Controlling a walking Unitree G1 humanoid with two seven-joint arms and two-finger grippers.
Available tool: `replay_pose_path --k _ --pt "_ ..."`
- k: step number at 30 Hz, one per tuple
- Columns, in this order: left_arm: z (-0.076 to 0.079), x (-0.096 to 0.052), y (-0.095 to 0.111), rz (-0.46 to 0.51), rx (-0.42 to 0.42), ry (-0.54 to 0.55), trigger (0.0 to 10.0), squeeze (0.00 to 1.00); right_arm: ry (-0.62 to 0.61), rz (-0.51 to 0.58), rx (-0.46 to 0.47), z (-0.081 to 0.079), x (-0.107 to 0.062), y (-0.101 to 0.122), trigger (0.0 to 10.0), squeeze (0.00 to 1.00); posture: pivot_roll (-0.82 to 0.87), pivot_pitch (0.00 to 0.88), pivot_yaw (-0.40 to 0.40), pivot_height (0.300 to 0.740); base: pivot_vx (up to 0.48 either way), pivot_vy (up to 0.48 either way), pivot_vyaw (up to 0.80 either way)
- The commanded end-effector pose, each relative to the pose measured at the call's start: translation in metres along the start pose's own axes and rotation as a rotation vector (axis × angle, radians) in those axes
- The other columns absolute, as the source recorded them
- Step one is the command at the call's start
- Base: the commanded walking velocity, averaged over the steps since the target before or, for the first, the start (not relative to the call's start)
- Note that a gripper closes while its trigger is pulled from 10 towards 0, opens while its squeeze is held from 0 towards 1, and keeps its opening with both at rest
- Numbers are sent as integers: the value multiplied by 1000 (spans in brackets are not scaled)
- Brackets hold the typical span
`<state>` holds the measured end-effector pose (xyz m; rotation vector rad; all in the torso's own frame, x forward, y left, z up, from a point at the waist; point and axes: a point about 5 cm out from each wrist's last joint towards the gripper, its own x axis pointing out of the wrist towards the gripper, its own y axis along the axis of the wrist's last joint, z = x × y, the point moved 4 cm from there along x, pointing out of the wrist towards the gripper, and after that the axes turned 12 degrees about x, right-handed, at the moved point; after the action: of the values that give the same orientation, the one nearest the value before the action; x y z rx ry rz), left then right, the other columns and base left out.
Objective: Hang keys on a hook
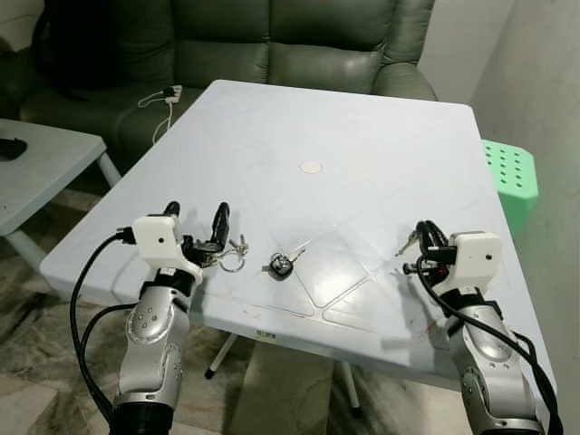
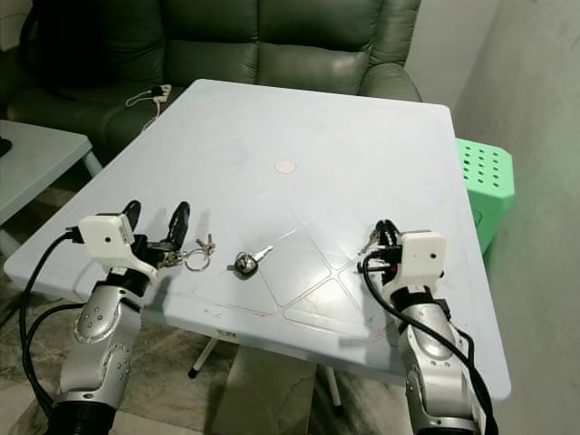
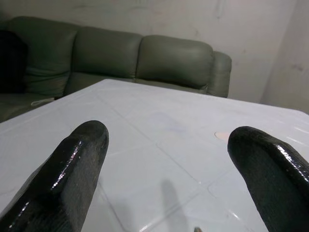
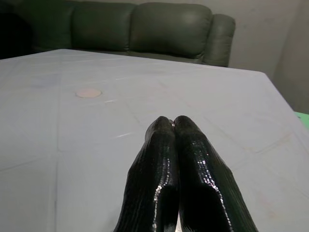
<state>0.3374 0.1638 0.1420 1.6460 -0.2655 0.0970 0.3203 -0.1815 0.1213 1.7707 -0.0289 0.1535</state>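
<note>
The keys (image 1: 230,251) lie on a ring at the near left of the pale table (image 1: 362,145), just beside the left end effector (image 1: 198,222), whose black fingers (image 3: 72,169) are spread apart above the tabletop. A second small key bunch (image 1: 283,264) rests a little to the right, near the front edge. The right end effector (image 2: 379,237) hovers at the near right of the table with its fingers (image 4: 174,164) pressed together, holding a small key, and a dark green sofa (image 1: 290,41) stands beyond the far edge.
</note>
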Motion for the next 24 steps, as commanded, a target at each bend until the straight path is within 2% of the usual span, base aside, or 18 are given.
replay_pose_path --k 1,8,17,19,24 --pt "-2 2 1 3 11 7 10000 0 -2 9 -5 0 3 3 10000 0 -46 0 -3 721 0 0 -788" --pt "-1 3 1 9 15 7 10000 0 -4 4 -10 0 5 2 10000 0 -47 0 -7 721 0 0 -788" --pt "-2 4 -2 4 15 20 10000 0 6 0 -9 -5 7 0 10000 0 -41 0 -10 721 0 -455 -788" --pt "-1 3 -1 10 -44 24 10000 0 8 -3 -11 -5 7 0 10000 0 -41 0 -12 721 0 0 -788" --pt "-1 4 0 13 -27 31 10000 0 13 -10 -16 -4 7 -2 10000 0 -40 0 -15 721 0 0 -788"
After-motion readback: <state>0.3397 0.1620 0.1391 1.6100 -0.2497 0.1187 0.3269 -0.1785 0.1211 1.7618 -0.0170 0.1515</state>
